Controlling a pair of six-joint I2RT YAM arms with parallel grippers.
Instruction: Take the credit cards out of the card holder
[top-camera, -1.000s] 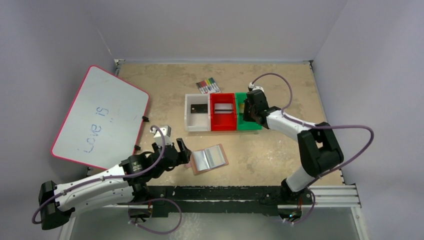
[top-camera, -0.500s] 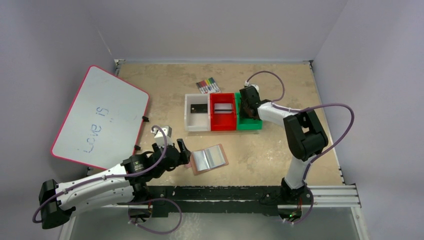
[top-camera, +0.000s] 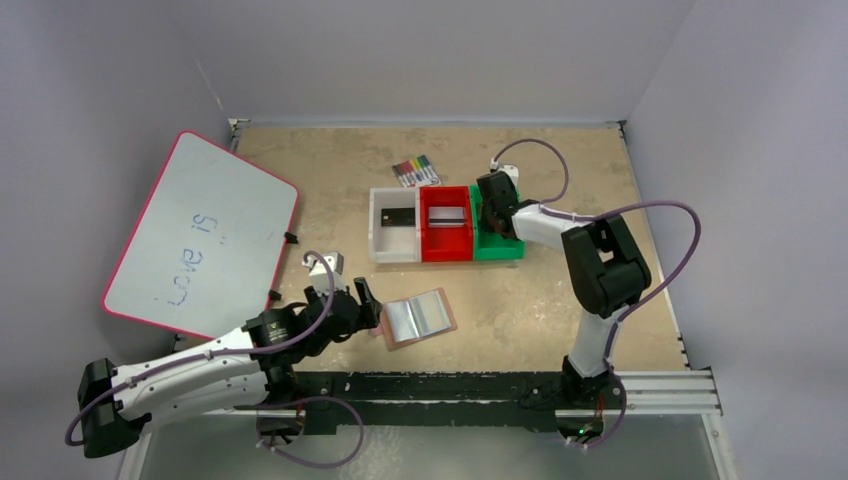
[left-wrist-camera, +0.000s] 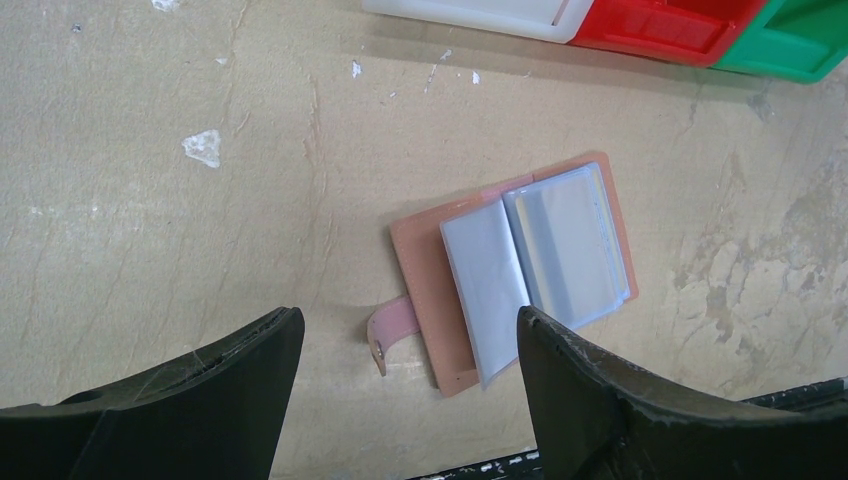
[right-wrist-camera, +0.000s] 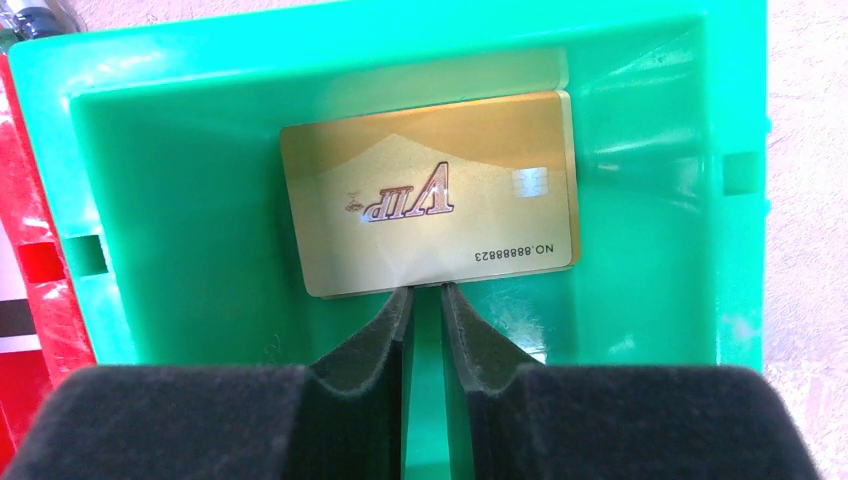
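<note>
The card holder lies open on the table, tan with clear pockets and a pink strap. My left gripper hovers just left of it, open, with nothing between its fingers. A gold credit card lies flat in the green bin. My right gripper points down into that bin. Its fingertips sit at the card's near edge, a narrow slit apart, with green showing between them. A silver card lies in the red bin and a black card in the white bin.
A pack of coloured markers lies behind the bins. A red-rimmed whiteboard covers the left side of the table. The table's near edge runs just below the card holder.
The right arm has folded in and its gripper has lowered into the green bin. The left arm and the card holder have not moved.
</note>
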